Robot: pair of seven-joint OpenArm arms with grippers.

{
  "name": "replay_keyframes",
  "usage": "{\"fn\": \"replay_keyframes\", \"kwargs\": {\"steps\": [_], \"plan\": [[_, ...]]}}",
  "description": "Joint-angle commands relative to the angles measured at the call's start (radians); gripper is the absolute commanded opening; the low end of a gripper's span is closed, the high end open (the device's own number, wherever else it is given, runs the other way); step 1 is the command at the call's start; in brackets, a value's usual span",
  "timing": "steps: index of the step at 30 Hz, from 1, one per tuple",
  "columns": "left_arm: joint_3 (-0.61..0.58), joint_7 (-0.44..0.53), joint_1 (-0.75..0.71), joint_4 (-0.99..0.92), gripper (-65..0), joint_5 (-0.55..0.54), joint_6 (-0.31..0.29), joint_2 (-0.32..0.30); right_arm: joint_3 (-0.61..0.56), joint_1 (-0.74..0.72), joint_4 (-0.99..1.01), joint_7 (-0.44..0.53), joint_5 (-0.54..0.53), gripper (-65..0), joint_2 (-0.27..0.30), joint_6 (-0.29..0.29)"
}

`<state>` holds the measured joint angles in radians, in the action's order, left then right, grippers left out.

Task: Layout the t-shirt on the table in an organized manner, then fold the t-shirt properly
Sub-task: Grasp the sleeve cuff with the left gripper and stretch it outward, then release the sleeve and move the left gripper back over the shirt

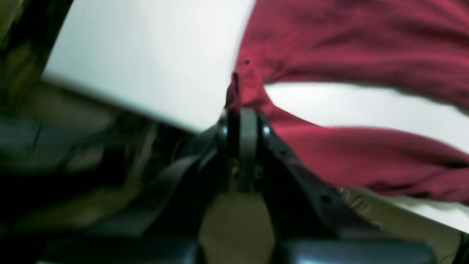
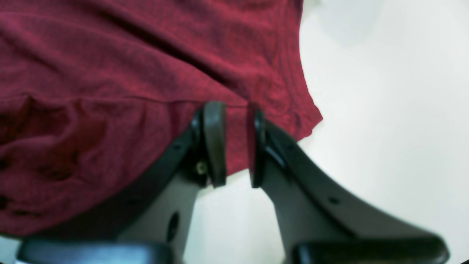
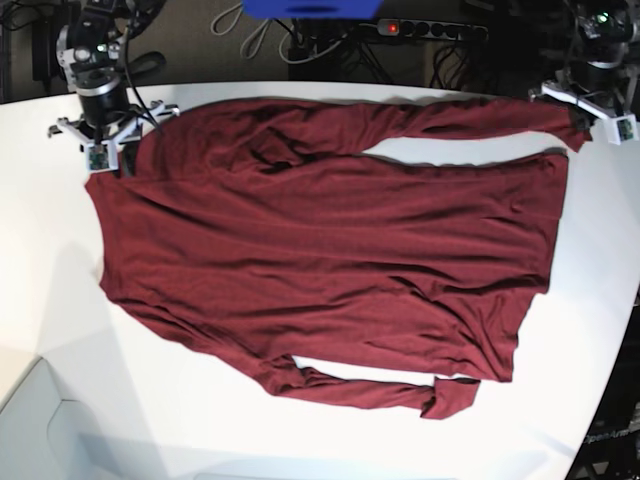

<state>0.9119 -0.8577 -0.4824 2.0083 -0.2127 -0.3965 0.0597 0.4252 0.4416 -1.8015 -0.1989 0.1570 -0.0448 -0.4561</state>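
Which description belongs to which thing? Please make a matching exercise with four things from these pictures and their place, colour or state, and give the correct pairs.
Things:
1. t-shirt
2. table
3. left gripper
4. right gripper

Descriptions:
A. glossy white, under everything
B. shut on the end of a sleeve
C. dark red, spread out
D. jaws a little apart, at the shirt's edge near a corner

Pairs: 1-C, 2-A, 3-B, 4-D
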Motion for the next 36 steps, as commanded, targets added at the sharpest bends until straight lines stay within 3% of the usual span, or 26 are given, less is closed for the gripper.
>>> {"fn": "replay_keyframes", "kwargs": {"steps": [1,5,9,16,23,28,32,36], "plan": [[0.039,-0.002,0.023,0.016,-64.8,-0.008,0.001,-0.01,0.004,0.001,-0.016,0.023,-0.007,-53.3,0.006,0.001],[0.154,-0.093,0.116,0.004,-64.8,0.0,0.0,-0.013,0.004,0.001,-0.016,0.023,-0.007,-53.3,0.006,0.0],[0.186,-0.127,0.207,-0.014,-64.8,0.011,0.008,-0.021,0.002,0.0,-0.016,0.023,-0.007,-53.2,0.004,0.0],[0.125,-0.127,0.373,-0.077,-64.9,0.178,0.008,-0.024,0.002,-0.013,-0.016,0.023,-0.007,-53.2,0.003,-0.002],[0.043,-0.117,0.492,-0.361,-64.2,0.356,0.008,-0.031,0.002,-0.013,0.012,0.026,-0.007,-53.2,0.004,-0.002],[0.045,-0.117,0.526,-0.438,-50.9,0.384,0.005,-0.047,0.004,-0.013,0.018,0.026,-0.007,-53.3,0.007,-0.002],[0.046,-0.127,0.525,-0.355,-36.9,0.382,-0.002,-0.041,0.004,-0.013,0.018,0.026,-0.007,-53.3,0.007,-0.002],[0.046,-0.127,0.523,-0.217,-27.8,0.382,-0.002,-0.014,0.002,-0.013,0.018,0.026,-0.007,-53.4,0.007,-0.002]]}}
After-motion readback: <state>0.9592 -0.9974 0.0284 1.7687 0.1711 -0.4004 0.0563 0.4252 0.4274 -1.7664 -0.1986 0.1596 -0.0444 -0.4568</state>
